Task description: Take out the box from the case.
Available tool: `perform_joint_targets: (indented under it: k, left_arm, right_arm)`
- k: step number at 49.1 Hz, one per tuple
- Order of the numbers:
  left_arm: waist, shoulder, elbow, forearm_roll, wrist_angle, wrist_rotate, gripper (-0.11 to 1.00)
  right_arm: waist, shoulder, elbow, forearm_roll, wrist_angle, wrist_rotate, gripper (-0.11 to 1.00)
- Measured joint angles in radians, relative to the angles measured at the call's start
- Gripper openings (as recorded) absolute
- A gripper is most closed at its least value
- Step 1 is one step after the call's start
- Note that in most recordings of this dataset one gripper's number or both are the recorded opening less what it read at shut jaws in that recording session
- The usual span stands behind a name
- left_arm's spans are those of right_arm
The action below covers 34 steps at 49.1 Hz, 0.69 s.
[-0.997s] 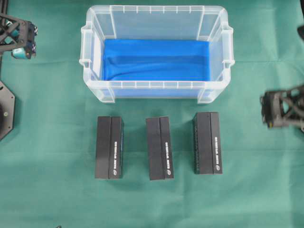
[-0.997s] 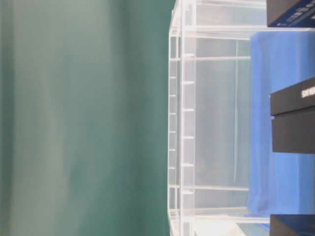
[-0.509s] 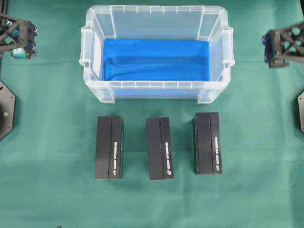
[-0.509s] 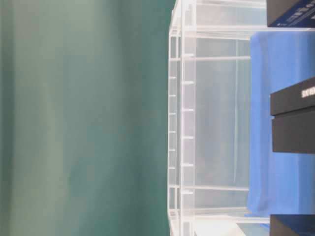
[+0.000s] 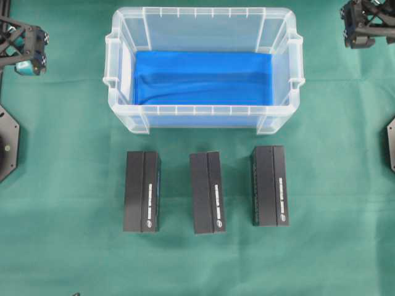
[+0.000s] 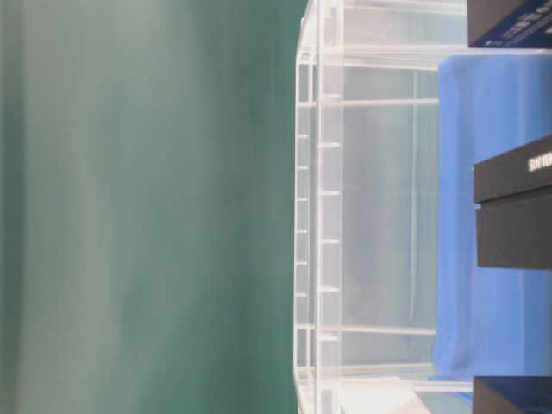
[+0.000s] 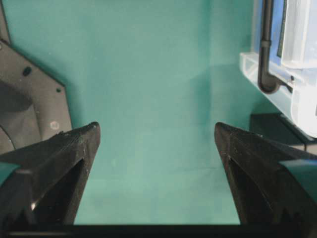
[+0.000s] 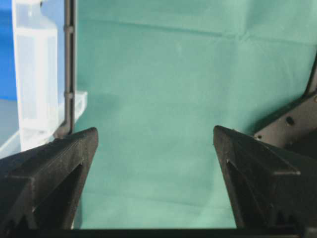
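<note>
The case [image 5: 203, 110] stands at the back middle of the green cloth, and only a blue cloth [image 5: 203, 77] shows inside it. Three black boxes [image 5: 142, 191] [image 5: 207, 192] [image 5: 269, 185] lie side by side on the table in front of it. My left gripper [image 5: 29, 54] hangs off the case's left end, open, with bare cloth between its fingers [image 7: 157, 130]. Past the case's far right corner is my right gripper [image 5: 359, 28], also open and empty [image 8: 155, 131]. The table-level view shows the case wall [image 6: 319, 216] and a box [image 6: 513, 216] in front of it.
Black arm base plates sit at the left edge [image 5: 7, 142] and the right edge [image 5: 390, 142] of the table. The left wrist view shows a case corner [image 7: 297, 74] and a box [image 7: 277, 129]; the right wrist view shows a case corner [image 8: 34, 74].
My right gripper has travelled from beside the boxes at mid right up to the far right corner of the overhead view. The left gripper, case and boxes have not moved.
</note>
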Motion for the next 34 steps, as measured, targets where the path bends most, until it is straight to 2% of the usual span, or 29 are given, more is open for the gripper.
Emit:
perform_joint_targets:
  k: [11, 34]
  left_arm:
    - [0.003, 0.0, 0.0, 0.0, -0.002, 0.0, 0.98]
    - [0.015, -0.002, 0.0, 0.0, -0.002, 0.002, 0.98]
  right_arm:
    - [0.0, 0.009, 0.0, 0.02, -0.006, 0.0, 0.92]
    - [0.0, 0.009, 0.0, 0.021, -0.009, 0.002, 0.92]
